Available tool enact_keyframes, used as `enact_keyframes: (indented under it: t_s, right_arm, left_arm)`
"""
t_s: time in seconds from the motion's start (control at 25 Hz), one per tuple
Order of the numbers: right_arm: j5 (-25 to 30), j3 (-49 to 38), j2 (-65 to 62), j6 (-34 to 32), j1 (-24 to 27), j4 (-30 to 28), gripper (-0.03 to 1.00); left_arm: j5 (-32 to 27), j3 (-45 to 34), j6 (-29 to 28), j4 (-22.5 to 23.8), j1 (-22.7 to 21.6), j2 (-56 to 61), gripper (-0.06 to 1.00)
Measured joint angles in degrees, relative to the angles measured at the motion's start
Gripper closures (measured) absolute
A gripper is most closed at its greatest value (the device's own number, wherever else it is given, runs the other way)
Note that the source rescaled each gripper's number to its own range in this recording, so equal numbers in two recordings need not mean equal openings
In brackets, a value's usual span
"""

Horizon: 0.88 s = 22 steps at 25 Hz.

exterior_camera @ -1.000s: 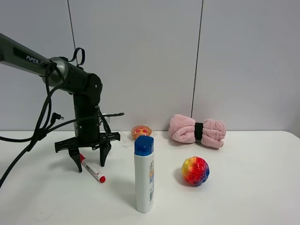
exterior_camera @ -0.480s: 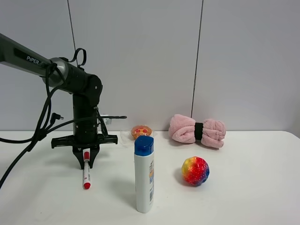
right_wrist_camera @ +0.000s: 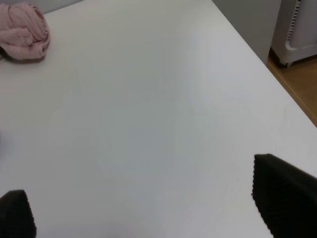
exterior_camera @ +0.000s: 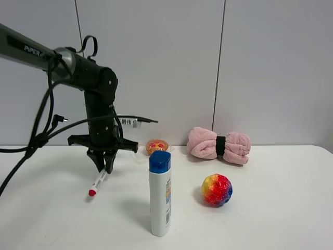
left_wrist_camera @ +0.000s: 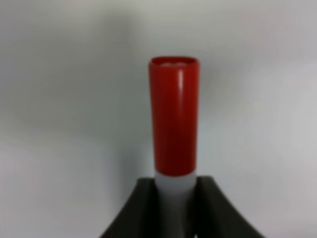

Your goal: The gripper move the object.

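My left gripper (exterior_camera: 105,165) points down on the black PIPER arm at the left of the table. It is shut on the upper part of the white marker pen (exterior_camera: 99,182). The pen hangs tilted down and to the left, its red end just over the table; I cannot tell whether it touches. In the left wrist view the pen's red cap (left_wrist_camera: 174,116) sticks out from between the two black fingers (left_wrist_camera: 141,210). My right gripper (right_wrist_camera: 148,208) is open and empty over bare white table; it is out of the exterior high view.
A tall white bottle with a blue cap (exterior_camera: 159,192) stands right of the pen. A rainbow ball (exterior_camera: 217,189), a rolled pink towel (exterior_camera: 219,145) and a small dish of orange pieces (exterior_camera: 156,146) lie farther right and back. The table's edge (right_wrist_camera: 277,94) shows in the right wrist view.
My left gripper closed on the pen, turned, and has risen and shifted slightly right. The pen has left the table and now hangs tilted from the fingers.
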State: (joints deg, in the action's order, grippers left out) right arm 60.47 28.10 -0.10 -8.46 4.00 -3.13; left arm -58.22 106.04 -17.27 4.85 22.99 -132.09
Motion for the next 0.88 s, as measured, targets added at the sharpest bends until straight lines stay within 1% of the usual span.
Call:
enact_keyframes:
  t_s: [0.12,0.24,0.4,0.48,0.6,0.72,0.88]
  right_arm:
    - [0.0,0.0,0.0,0.0,0.0,0.0,-0.03]
    - [0.0,0.0,0.0,0.0,0.0,0.0,-0.03]
    - [0.0,0.0,0.0,0.0,0.0,0.0,-0.03]
    - [0.0,0.0,0.0,0.0,0.0,0.0,-0.03]
    - [0.0,0.0,0.0,0.0,0.0,0.0,-0.03]
    - [0.0,0.0,0.0,0.0,0.0,0.0,-0.03]
    - [0.0,0.0,0.0,0.0,0.0,0.0,-0.03]
  left_arm:
    - [-0.36,2.11,3.22,0.65,1.17,4.03,0.94]
    - [-2.27,5.62,9.1,0.78,3.24,7.53,0.94]
    - [-5.11,14.18,20.78,0.72,6.82,9.34,0.94]
    - [-5.72,19.13,28.53,0.6,8.64,9.34,0.94]
    - [-6.06,26.72,38.66,-0.4,11.21,8.6,0.94]
    - [-6.14,31.33,46.69,-2.28,13.34,7.25,0.94]
    - [-4.6,32.7,59.1,-4.05,15.23,4.61,0.94]
